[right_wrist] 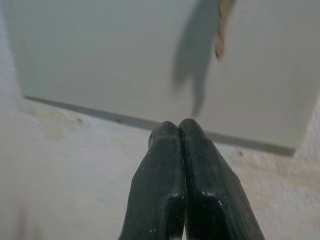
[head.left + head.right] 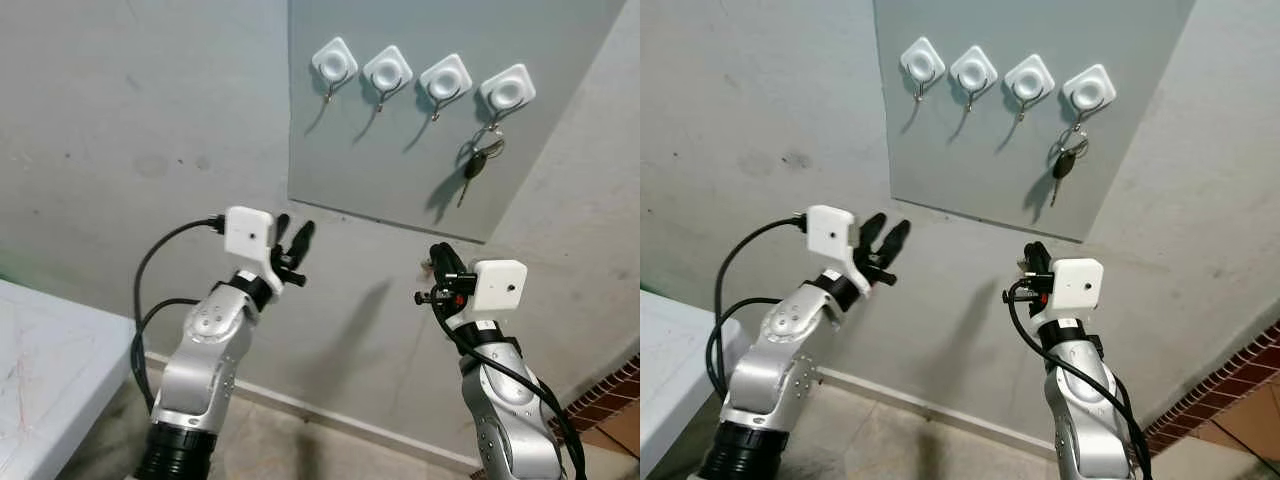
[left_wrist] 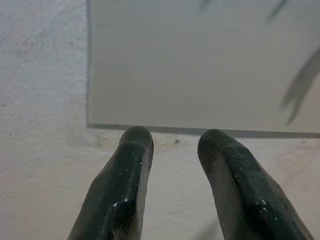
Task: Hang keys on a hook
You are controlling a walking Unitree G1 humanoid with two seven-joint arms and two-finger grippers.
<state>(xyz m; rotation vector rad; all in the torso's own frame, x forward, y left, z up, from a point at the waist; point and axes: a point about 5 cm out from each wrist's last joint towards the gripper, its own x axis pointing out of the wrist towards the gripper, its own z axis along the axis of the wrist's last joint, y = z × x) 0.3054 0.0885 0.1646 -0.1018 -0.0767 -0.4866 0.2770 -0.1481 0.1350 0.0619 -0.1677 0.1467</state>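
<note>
So there's a grey board (image 2: 400, 130) stuck on a plain wall (image 2: 120, 120), with four white square hooks in a row along its top. The keys (image 2: 478, 165) are hanging off the rightmost hook (image 2: 507, 90) by a ring, with a black-headed key dangling down and throwing a shadow on the board. The other three hooks (image 2: 388, 70) have nothing on them.

Both arms are raised in front of the wall, below the board. The left gripper (image 2: 296, 243) sits just under the board's lower left corner, fingers spread a little apart with nothing between them; the left wrist view shows the two black fingers (image 3: 125, 190) with a clear gap, pointing at the board's bottom edge. The right gripper (image 2: 441, 258) is below the board's lower right part, well under the keys. Its fingers (image 1: 160, 195) are pressed tight together and hold nothing. In the right wrist view there's a blurry bit at the top, probably the tip of the hanging key, next to its shadow.

Off at the lower left there's the corner of a white table (image 2: 40, 370), and at the bottom right a patch of brick-pattern floor (image 2: 610, 400).
</note>
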